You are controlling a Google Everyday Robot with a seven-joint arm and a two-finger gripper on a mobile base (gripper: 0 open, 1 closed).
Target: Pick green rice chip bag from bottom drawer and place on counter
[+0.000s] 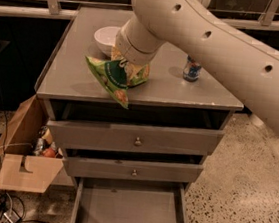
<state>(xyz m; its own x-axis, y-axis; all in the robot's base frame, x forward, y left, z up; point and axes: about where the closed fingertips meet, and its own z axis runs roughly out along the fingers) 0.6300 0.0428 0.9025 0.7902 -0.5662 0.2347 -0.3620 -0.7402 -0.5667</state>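
The green rice chip bag hangs from my gripper over the front part of the counter, its lower corner dangling past the front edge. The gripper sits under the big white arm, shut on the bag's upper part; its fingers are mostly hidden by the wrist. The bottom drawer is pulled open below, its flat grey inside bare.
A white bowl stands on the counter behind the bag. A blue-and-silver can stands to the right. Two upper drawers with round knobs are shut. An open cardboard box with clutter and cables sits on the floor at left.
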